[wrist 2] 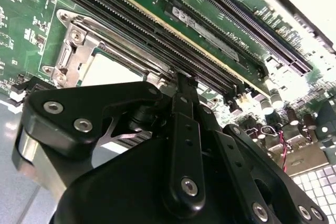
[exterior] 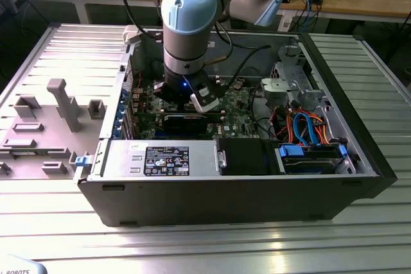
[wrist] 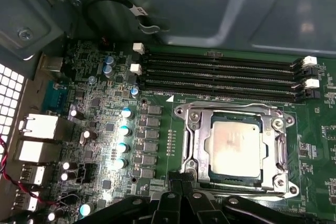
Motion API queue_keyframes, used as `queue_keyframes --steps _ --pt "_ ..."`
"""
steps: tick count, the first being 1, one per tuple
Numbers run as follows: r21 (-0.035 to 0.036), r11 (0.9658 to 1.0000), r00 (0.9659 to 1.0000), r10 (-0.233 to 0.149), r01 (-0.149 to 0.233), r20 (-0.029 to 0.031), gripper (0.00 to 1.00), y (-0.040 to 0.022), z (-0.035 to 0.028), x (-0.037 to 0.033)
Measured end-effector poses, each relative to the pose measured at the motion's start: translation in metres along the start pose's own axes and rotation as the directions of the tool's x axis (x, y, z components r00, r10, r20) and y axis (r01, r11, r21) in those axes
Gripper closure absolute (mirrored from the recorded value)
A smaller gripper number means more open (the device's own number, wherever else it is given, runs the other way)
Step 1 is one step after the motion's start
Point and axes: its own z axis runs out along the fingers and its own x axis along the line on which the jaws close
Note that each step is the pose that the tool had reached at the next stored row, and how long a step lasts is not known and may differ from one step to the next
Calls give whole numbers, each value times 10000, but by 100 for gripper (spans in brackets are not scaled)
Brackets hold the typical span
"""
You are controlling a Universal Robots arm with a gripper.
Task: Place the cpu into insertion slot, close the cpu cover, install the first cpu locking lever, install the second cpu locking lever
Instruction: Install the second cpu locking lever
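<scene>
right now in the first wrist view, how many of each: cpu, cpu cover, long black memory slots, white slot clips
cpu: 1
cpu cover: 1
long black memory slots: 4
white slot clips: 4
total: 10

The cpu (wrist: 235, 148) has a pale silver-grey top, framed by the shiny silver cpu cover (wrist: 197, 148). Around them the motherboard (wrist: 157, 145) is green, speckled with small dark chips and silver-topped capacitors at its 9 o'clock side. The memory slots (wrist: 220, 74) at 12 o'clock are black with white clips. The gripper (wrist 2: 181, 85) is matte black with silver screw heads. In the exterior view, the arm (exterior: 186, 4) is light blue and grey.
</scene>
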Motion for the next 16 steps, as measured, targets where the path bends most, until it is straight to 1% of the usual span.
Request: queue_keyframes --steps 1,5,6,7,8,9,10,11,13,16 --pt "-34 10000 10000 0 0 4 89 0 7 5" --pt "-35 10000 10000 -1 1 2 89 1 11 25" --pt "-7 10000 10000 0 0 1 89 1 11 25" --pt "41 10000 10000 4 -4 -5 89 1 10 26" --pt "107 9999 10000 7 -7 -10 89 2 9 26" --pt "151 9999 10000 8 -8 -12 89 3 9 26" --pt "176 9998 10000 8 -8 -14 89 3 6 26" --pt "181 9998 10000 8 -8 -14 89 4 0 27" --pt "179 9998 10000 9 -9 -15 89 18 -52 31" --pt "178 9998 10000 9 -9 -15 89 47 -154 35"
